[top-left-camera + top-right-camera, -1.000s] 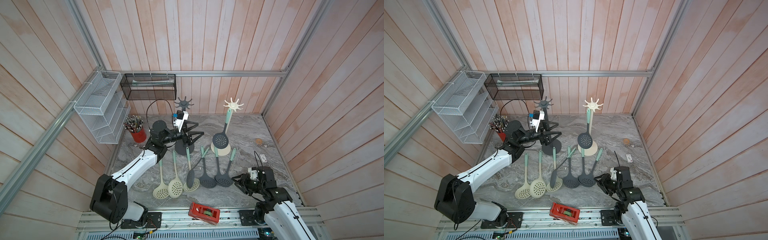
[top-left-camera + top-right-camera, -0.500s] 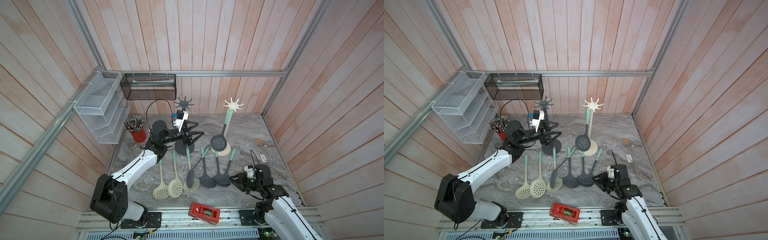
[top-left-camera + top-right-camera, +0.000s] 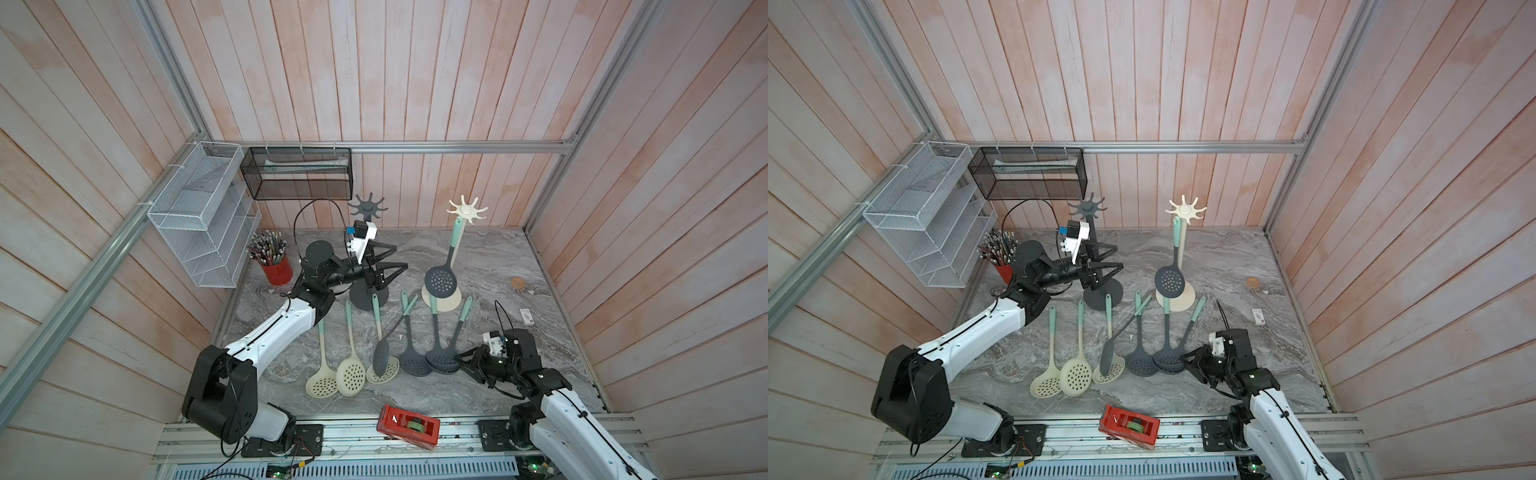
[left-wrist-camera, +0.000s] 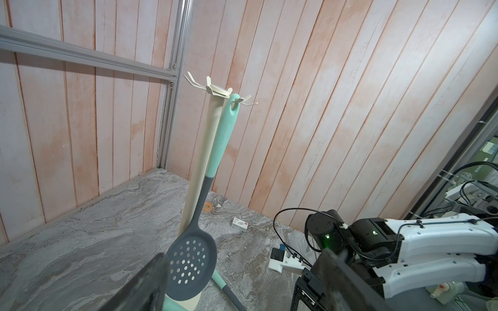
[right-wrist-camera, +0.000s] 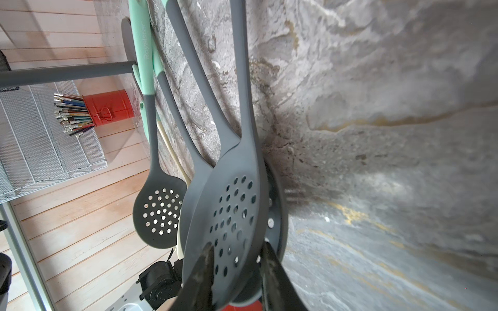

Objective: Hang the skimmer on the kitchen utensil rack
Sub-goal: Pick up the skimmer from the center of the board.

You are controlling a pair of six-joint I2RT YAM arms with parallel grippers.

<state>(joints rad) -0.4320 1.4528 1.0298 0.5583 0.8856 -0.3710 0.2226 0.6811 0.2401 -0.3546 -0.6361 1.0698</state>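
One dark grey skimmer lies on the marble table, its bowl between the right gripper's fingers; whether they clamp it, I cannot tell. Left gripper gapes wide beside the dark rack. Red cup holds pencils.

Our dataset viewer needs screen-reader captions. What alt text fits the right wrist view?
The right gripper straddles the bowl of a dark grey skimmer lying on the marble table; whether it grips is unclear. More skimmers show alongside, with a red pencil cup beyond.
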